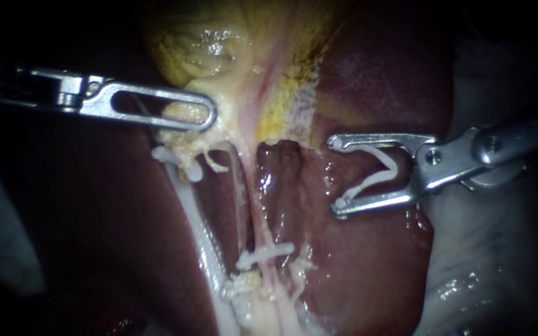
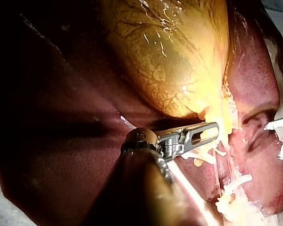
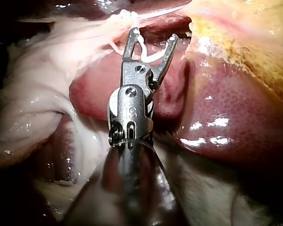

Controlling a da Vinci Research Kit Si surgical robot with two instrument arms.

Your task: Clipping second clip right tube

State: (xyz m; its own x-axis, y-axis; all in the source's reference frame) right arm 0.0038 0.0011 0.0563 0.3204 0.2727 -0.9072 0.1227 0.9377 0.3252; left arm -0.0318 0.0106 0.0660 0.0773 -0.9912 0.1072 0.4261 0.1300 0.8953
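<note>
My left instrument (image 1: 210, 115) comes in from the left, its slotted jaws shut on the yellow lower end of the gallbladder (image 1: 219, 43); the left wrist view shows these jaws (image 2: 210, 132) on the same yellow tissue. My right instrument (image 1: 336, 177) stands wide apart to the right of the tubes, a white V-shaped clip (image 1: 375, 177) seated between both jaws, touching no tissue. The thin pink right tube (image 1: 258, 211) runs down from the gallbladder and carries one white clip (image 1: 268, 254) low down. In the right wrist view the loaded jaws (image 3: 153, 35) hang over the liver.
A thicker white left tube (image 1: 197, 224) runs down beside the right tube, with white clip material (image 1: 241, 286) near its upper end. Dark red liver (image 1: 368, 267) lies under and right of the tubes. Pale tissue (image 1: 487, 267) fills the far right.
</note>
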